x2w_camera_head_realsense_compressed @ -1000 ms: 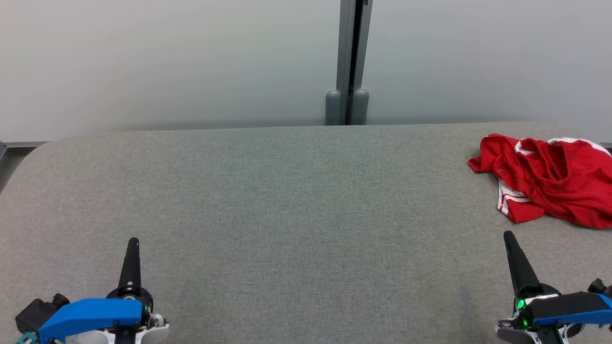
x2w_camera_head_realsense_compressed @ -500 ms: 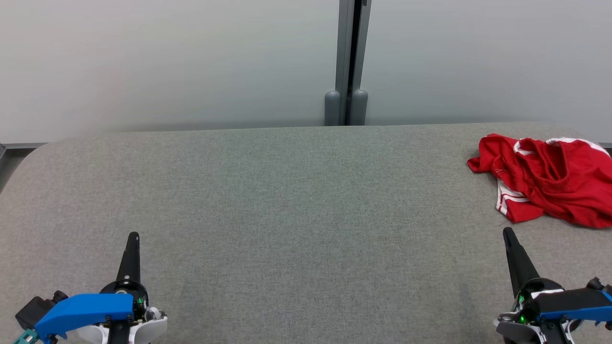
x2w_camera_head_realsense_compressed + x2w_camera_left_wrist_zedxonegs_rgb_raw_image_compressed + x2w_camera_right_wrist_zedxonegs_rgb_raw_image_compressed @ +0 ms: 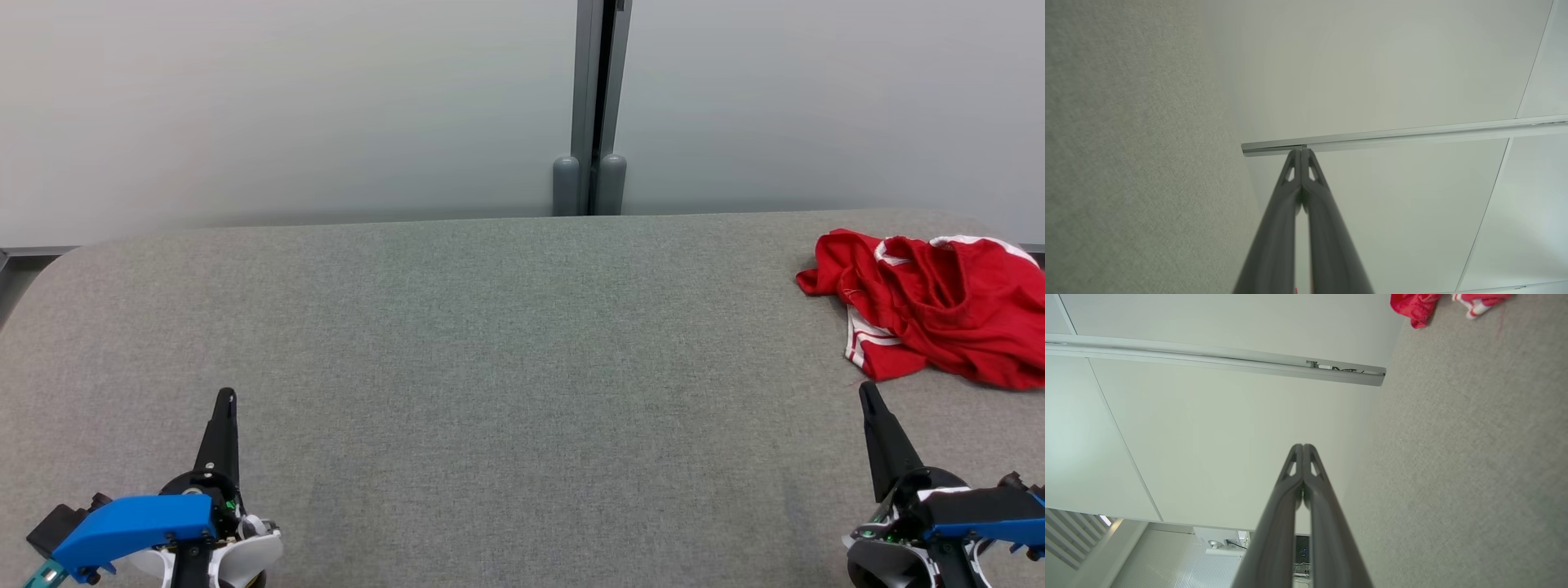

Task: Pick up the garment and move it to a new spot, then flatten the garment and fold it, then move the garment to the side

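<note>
Closed left gripper (image 3: pixel 224 400) and right gripper (image 3: pixel 867 394) edged forward over grey table (image 3: pixel 522 327) toward wall (image 3: pixel 326 106).

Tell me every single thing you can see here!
Garment: one, red with white trim, crumpled at the table's far right.
Table: one, grey cloth-covered, spread across the head view.
Wall panels: two, pale grey, behind the table.
Post: one, grey, upright between the panels.
Left gripper: one, dark fingers shut, lower left, over bare table.
Right gripper: one, dark fingers shut, lower right, short of the garment.
</note>
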Controlling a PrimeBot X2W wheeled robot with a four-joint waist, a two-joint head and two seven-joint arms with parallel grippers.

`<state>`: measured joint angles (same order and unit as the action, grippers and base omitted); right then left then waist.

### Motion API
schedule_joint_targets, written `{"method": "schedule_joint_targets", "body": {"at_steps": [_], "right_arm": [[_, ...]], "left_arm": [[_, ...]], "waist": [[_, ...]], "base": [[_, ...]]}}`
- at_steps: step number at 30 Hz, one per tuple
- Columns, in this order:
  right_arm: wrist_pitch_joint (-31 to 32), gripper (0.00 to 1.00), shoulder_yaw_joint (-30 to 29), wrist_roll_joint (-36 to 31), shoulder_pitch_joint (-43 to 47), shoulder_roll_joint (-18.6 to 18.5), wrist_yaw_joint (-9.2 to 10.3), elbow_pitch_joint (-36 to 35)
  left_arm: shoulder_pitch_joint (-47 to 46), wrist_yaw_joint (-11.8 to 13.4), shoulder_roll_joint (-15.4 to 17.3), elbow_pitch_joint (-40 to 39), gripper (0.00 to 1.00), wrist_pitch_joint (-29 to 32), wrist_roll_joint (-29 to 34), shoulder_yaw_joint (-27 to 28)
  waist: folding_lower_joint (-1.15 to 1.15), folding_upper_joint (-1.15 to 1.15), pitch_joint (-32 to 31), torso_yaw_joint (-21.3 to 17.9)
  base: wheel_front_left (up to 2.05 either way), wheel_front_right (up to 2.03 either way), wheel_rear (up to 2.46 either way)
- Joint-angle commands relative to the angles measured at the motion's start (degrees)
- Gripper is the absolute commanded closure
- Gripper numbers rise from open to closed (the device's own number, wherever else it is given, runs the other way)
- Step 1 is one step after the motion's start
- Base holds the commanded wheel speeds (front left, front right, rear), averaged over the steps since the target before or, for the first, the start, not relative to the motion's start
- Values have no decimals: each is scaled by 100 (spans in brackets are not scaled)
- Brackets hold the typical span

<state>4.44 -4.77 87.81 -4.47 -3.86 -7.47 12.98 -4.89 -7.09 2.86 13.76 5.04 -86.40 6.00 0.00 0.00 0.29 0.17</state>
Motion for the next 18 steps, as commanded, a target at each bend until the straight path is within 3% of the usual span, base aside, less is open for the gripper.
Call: {"method": "schedule_joint_targets", "body": {"at_steps": [1,18], "right_arm": [[28,100,-25,123,-122,-12,-4,16],[119,100,-58,568,-208,9,-4,112]], "left_arm": [[-107,-51,2,-3,100,42,-116,23],[-169,-66,2,35,100,175,-606,65]], "waist": [[0,0,-1,-2],[0,0,-11,-17]], "base": [[0,0,0],[0,0,0]]}}
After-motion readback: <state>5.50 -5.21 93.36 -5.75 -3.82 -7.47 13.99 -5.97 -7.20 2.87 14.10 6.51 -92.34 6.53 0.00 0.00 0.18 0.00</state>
